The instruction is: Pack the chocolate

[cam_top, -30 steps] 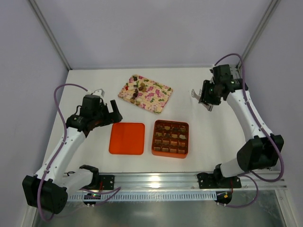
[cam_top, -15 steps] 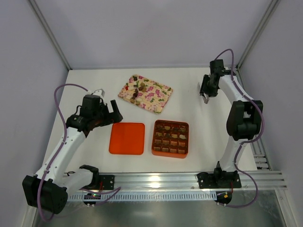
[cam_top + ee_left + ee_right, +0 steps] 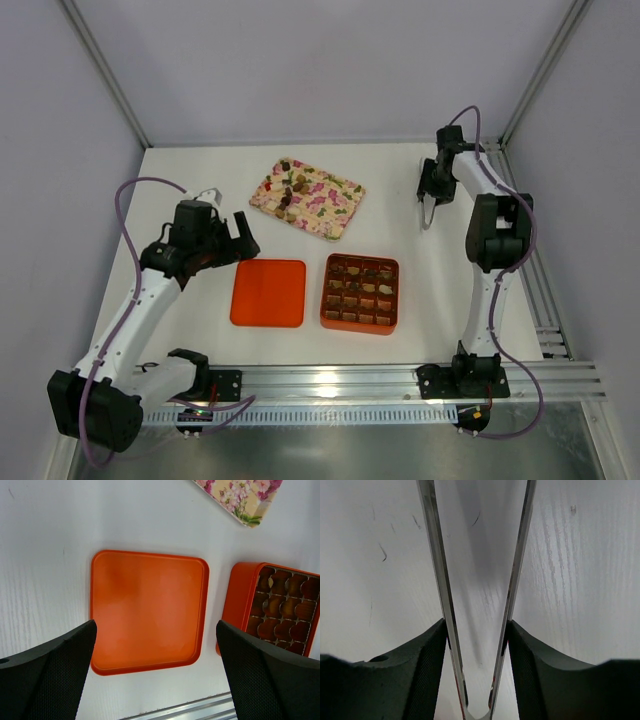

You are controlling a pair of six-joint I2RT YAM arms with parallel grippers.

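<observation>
Loose chocolate lumps lie on the left part of the pink floral tray. More chocolate fills cells of the orange box, whose wall shows in the left wrist view. The orange lid lies flat to its left. My left gripper hangs open above the lid, nothing between its fingers. At the far right my right gripper holds metal tongs. Both tong arms run between its pads, pointing at bare table.
The tray's corner shows at the top of the left wrist view. A metal rail runs along the near table edge. The enclosure's right post and wall stand close behind my right arm.
My right arm has folded back toward the far right corner, and its gripper with the tongs has moved down toward the table. The left arm has not moved.
</observation>
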